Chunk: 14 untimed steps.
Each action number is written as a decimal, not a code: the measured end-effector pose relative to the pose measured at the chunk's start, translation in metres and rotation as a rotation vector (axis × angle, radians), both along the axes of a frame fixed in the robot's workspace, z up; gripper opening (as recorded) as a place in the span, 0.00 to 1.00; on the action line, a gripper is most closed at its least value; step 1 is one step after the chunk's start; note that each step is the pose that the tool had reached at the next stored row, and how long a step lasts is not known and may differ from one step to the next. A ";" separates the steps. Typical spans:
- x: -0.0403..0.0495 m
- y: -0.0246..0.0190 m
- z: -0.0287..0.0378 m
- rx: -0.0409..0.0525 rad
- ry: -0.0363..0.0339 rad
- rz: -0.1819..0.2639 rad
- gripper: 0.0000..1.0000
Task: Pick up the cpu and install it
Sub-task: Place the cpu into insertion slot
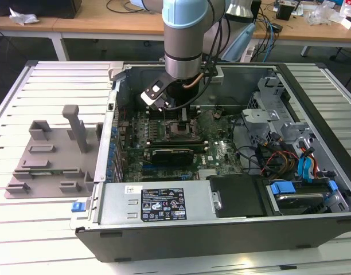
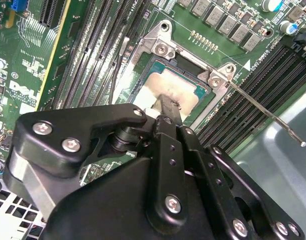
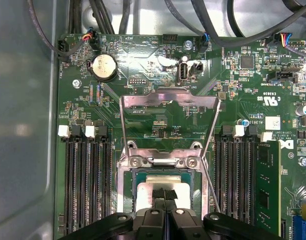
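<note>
Gripper (image 3: 165,196) fingers pinched together, tips down at the top of the cpu (image 3: 147,189), which lies flat in the motherboard (image 3: 143,70) socket below its raised retention frame (image 3: 168,98). The arm (image 1: 186,40) reaches straight down into the open computer case (image 1: 250,229).

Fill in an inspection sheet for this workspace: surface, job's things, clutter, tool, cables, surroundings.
Surface: white slatted metal table carrying an open grey computer case.
Job's things: silvery-grey square cpu lies in the socket of the green motherboard; the socket's metal retaining frame is swung open.
Clutter: grey plastic fixture block on the table, at the exterior view's left of the case.
Tool: black tool shut, tips at the cpu's top; contact unclear.
Cables: black cables beyond the board's edge; coloured wires inside the case.
Surroundings: wooden desks behind the table.
</note>
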<state>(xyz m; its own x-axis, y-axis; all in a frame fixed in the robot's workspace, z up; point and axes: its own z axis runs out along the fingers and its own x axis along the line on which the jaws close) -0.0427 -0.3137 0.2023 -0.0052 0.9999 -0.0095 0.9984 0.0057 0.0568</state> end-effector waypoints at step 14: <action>0.0000 0.0000 0.0123 0.0002 -0.0001 0.000 0.11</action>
